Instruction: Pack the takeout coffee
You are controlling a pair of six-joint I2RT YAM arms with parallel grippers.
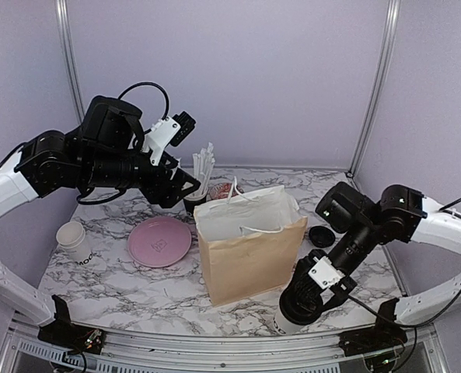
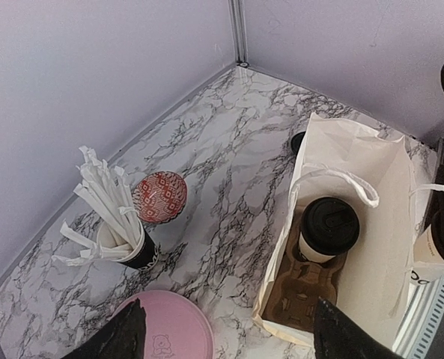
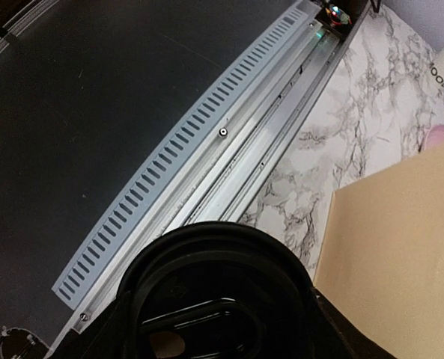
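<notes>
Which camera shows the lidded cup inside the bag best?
Left wrist: it looks down into the open paper bag at the lidded cup in its cardboard carrier. Top external and right wrist show the bag but not the cup inside.

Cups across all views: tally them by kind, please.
White paper cups with black plastic lids: 2, one inside the brown paper bag, one outside it
Stacks of lidless white paper cups: 1
Black cups of white straws: 1
Total: 4
</notes>
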